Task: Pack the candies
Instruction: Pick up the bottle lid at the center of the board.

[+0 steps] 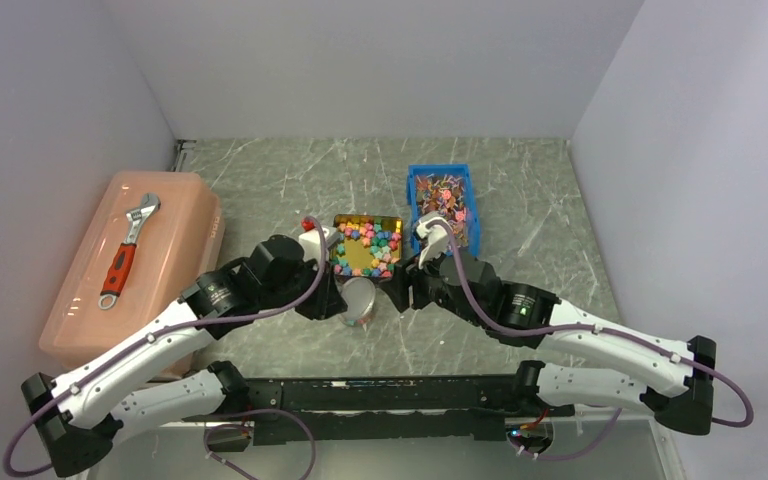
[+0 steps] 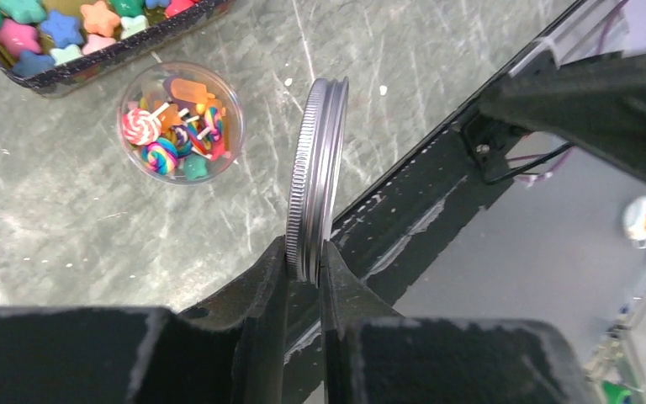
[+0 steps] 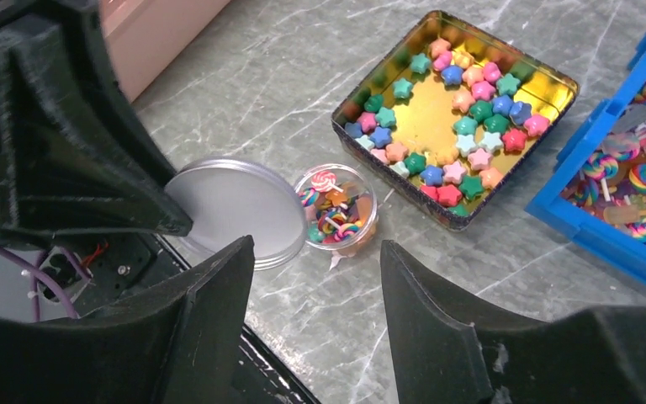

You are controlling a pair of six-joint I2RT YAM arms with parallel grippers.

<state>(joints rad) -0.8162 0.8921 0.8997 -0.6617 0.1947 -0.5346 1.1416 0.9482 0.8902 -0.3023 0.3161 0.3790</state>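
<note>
Metal lid (image 2: 318,177) pinched edge-on in left gripper (image 2: 304,271), 9 o'clock of jar (image 3: 336,206); right gripper (image 3: 315,252) spread wide, empty, 3 o'clock of it

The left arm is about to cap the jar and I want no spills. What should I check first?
1. Grip on the lid: ok, the left gripper pinches its rim.
2. The jar upright, mouth open: ok.
3. Lid over the mouth: not ok, it is off to one side.
4. The candies below the brim: cannot tell.
5. The right gripper empty: ok, open.
</note>
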